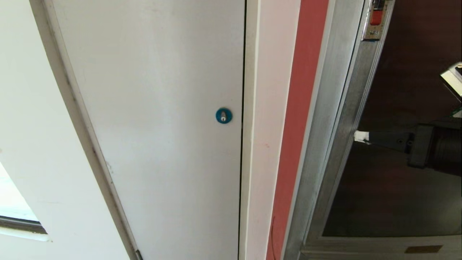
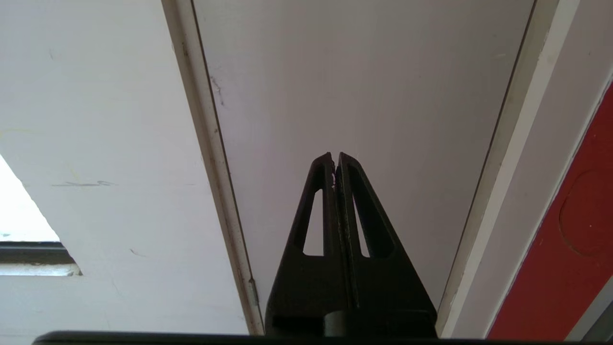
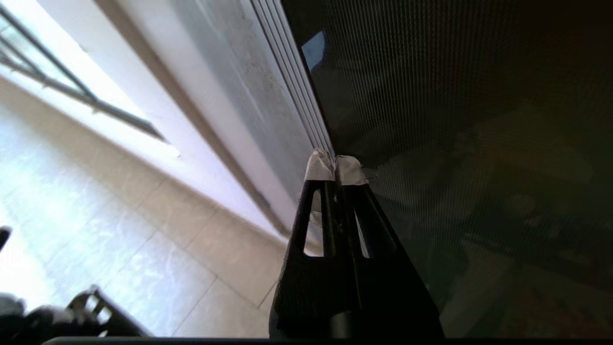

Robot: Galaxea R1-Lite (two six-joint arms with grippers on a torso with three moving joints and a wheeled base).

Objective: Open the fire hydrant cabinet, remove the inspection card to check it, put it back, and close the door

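reaching in from the right of the head view, the right gripper (image 1: 361,136) sits with its white-taped fingertips (image 3: 320,165) pressed together, nothing between them, right at the inner edge of the aluminium frame where it meets the dark glass of the door (image 1: 397,180). cannot tell if the tips actually touch the frame or glass. door appears closed against the fire hydrant cabinet (image 1: 325,144); its small metal latch with red tab (image 1: 376,17) is at the top of the frame, well above the gripper. inspection card not seen in any view. left of the cabinet: a red strip of wall (image 1: 299,126), then a plain white door (image 1: 155,126) with a blue round lock (image 1: 223,115). left gripper (image 2: 335,160) has its jaws together, empty, pointing at the white door (image 2: 359,86) and apart from it. pale floor tiles (image 3: 119,239) show in the right wrist view.
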